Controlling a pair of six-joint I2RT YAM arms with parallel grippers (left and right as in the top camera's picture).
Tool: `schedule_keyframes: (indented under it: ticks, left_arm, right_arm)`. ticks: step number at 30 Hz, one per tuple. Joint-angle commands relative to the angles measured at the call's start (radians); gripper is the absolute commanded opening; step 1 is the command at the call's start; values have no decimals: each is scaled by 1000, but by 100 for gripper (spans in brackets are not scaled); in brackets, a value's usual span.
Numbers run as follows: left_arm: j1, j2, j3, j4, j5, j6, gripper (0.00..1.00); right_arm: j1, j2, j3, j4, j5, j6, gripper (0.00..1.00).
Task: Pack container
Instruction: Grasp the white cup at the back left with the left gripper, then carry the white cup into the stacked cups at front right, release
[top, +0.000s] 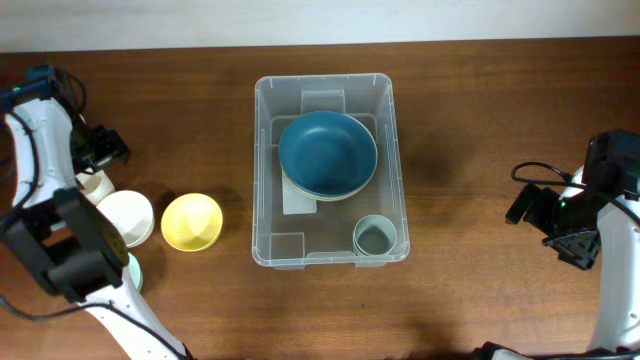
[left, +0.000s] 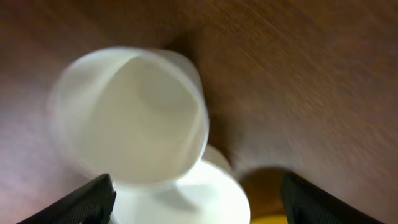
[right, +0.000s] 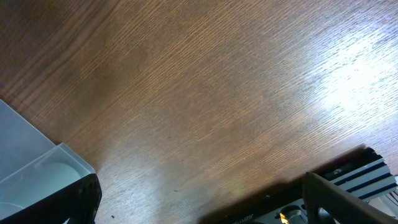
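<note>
Container (top: 262, 170) at the centre of the wooden table (top: 480, 100), clear plastic, long axis from 12 to 6 o'clock in the overhead view. Holds a blue bowl (top: 327, 150) toward the 12 o'clock end, stacked on a pale bowl (top: 330, 197) visible only as a rim, and a small grey-green cup (top: 375, 237) in the 5 o'clock corner. Free floor in the 7 o'clock corner.

Outside, at 9 o'clock from the container and a little apart from it: a yellow bowl (top: 191, 221), then a white bowl (top: 127, 216), then a white cup (top: 95, 186). Also a pale green piece (top: 135, 268), half hidden beside the left arm; cannot tell what kind.

Left gripper (left: 202, 202) spread wide, holding nothing, just over the white cup, cup mouth turned up toward the wrist camera. Seems to be lining up for a pick of this cup. Blurred wrist view, so cannot tell whether touching. From this gripper, container at 3 o'clock, beyond the white and yellow bowls; probably calls for a carry lifted over both.

Right gripper (right: 205, 208) also fully spread and empty, at 3 o'clock from the container, above bare wood. Farther from every loose piece, so the left arm better placed.

Surface dark brown, smooth, with glare; likely slippery under bowls. Plenty of bare wood around; pale strip beyond the 12 o'clock edge.
</note>
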Motion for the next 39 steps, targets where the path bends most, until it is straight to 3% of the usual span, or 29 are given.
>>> schedule_keyframes:
  ticks: [1,3,5,9,17,23,31,36,39]
  left_arm:
    - [2,53,-2,23,-4,9,87]
    - [2,70,-2,29,-5,9,79]
    - [2,72,-2,34,-5,9,66]
    - [2,71,-2,54,-5,9,24]
    - [2,71,-1,84,-8,9,2]
    - [-5,40,44,68,-7,9,1]
    - [-120,-211,100,38,133,9,0]
    - [-318,-370,100,-6,170,9,1]
    - [-534,-434,100,-24,170,9,1]
  right_arm:
    - [-6,-15,-5,2,5,-8,99]
    - [-6,-15,-5,2,5,-8,99]
    - [-6,-15,-5,2,5,-8,99]
    - [-6,-15,-5,2,5,-8,99]
    - [-6,-15,-5,2,5,-8,99]
    - [-6,-15,-5,2,5,-8,99]
    - [-6,-15,-5,3,5,-8,99]
    - [-6,-15,-5,3,5,-8,99]
    - [-6,-15,-5,3,5,-8,99]
